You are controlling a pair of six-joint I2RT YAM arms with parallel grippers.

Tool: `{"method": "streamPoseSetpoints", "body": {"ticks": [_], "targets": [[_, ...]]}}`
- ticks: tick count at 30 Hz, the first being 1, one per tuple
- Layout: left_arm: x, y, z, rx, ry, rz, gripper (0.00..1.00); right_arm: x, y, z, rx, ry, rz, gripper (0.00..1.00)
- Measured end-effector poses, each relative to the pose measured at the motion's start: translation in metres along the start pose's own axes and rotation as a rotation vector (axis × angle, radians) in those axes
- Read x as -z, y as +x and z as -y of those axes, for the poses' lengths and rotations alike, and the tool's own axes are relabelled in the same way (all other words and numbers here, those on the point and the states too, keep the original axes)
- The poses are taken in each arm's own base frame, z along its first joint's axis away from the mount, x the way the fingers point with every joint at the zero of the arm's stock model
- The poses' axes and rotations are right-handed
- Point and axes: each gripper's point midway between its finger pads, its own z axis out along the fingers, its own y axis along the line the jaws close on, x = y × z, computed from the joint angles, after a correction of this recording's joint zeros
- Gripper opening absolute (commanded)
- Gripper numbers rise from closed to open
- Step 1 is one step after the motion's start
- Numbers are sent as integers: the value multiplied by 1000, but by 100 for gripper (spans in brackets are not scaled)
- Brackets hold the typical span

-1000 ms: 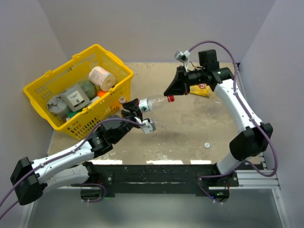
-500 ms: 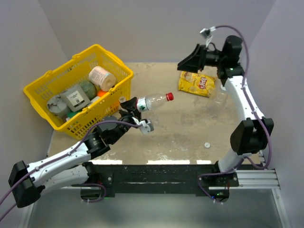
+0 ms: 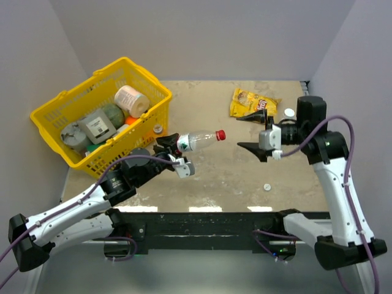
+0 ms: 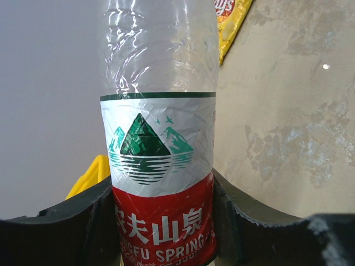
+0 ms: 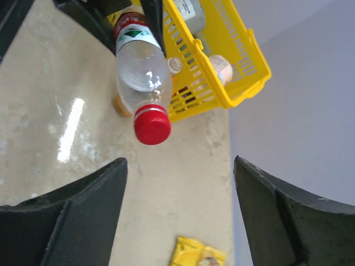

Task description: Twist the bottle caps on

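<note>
A clear water bottle [image 3: 197, 139] with a red and white label hangs tilted over the table, and my left gripper [image 3: 173, 150] is shut on its labelled lower body [image 4: 158, 183]. A red cap [image 3: 220, 135] sits on the bottle's neck and points right. My right gripper [image 3: 247, 131] stands open a short way right of that red cap [image 5: 151, 124], with nothing between its fingers [image 5: 89, 210]. One white cap [image 3: 267, 186] lies on the table near the front. Another white cap [image 3: 288, 113] sits on a clear bottle beside the snack bag.
A yellow basket [image 3: 52, 131] full of groceries stands at the back left, close behind the held bottle. A yellow snack bag [image 3: 251, 102] lies at the back right. Walls close in on the left, back and right.
My right gripper, shut at the red cap a second ago, opened, swung up and back, then came down to the right of the bottle. The left arm and bottle shifted slightly.
</note>
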Motion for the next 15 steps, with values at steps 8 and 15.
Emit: {"method": "streamPoseSetpoints", "body": {"ticks": [8, 15], "targets": [[-1, -5, 5, -6, 34, 24, 0, -15, -3, -34, 244, -122, 33, 62], [-4, -15, 8, -17, 64, 70, 0, -28, 15, -42, 266, -191, 16, 61]]}}
